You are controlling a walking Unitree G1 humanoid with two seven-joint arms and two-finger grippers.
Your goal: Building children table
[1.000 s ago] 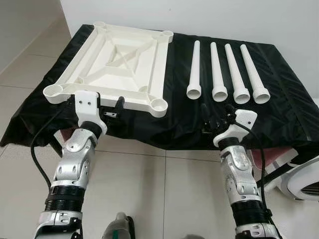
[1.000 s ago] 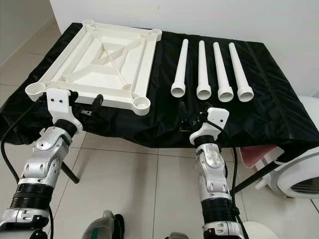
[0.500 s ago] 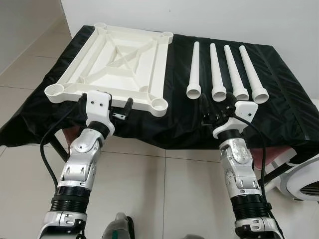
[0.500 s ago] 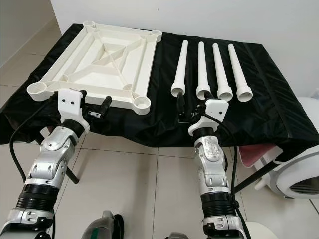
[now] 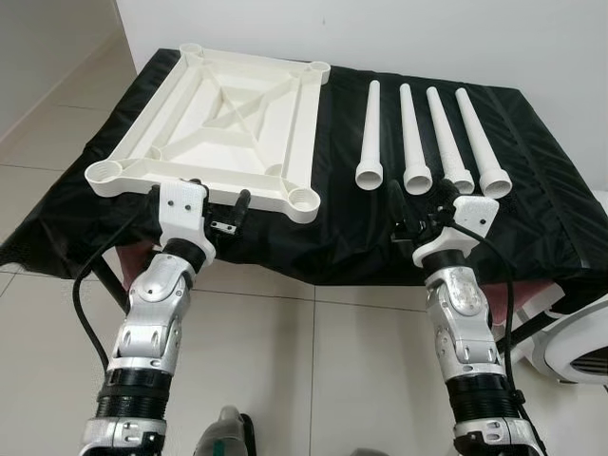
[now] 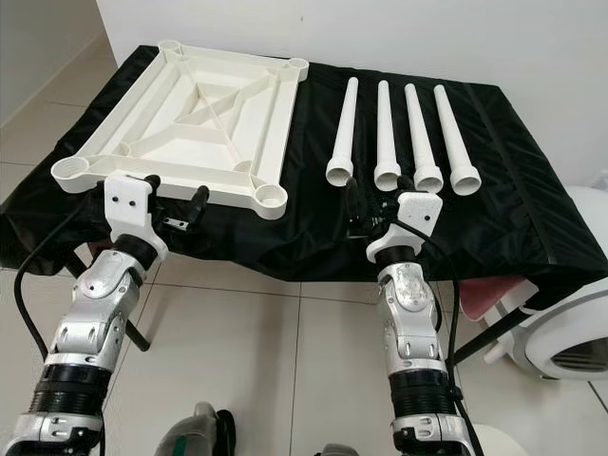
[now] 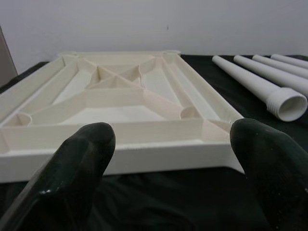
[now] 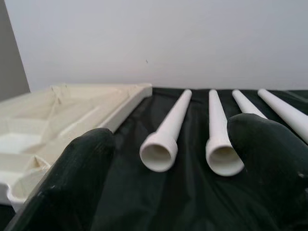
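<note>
A white plastic tabletop [image 5: 223,119] lies upside down on a work surface draped in black cloth [image 5: 532,190], its ribbed underside and four round corner sockets facing up, on the robot's left half of the surface. Four white tapered table legs [image 5: 426,142] lie side by side on the right half, well apart from the tabletop, their wider threaded ends pointing toward the robot. The left gripper [image 5: 195,201] hovers at the near edge of the tabletop, fingers spread apart and holding nothing; through its wrist camera the near rail of the tabletop sits between the two black fingertips [image 7: 79,159]. The right gripper [image 6: 378,207] hangs just in front of the leg ends, also released and empty, with the two leftmost legs [image 8: 166,132] framed between its fingers. No leg is fitted yet, so assembly looks to be at its very start. The likely risks: the legs are round and smooth (and lie loose on slippery-looking cloth), so a glancing touch could roll one into its neighbours or toward the table edge; they lie close together, so wide-spread fingers may nudge the next leg while closing on one; and pushing on the tabletop could slide it or bunch the cloth. Nearby, a white rounded appliance [image 5: 579,347] stands on the tiled floor [image 5: 285,351] by the robot's right arm, and a black cable [image 5: 85,294] loops beside the left arm, which could snag.
</note>
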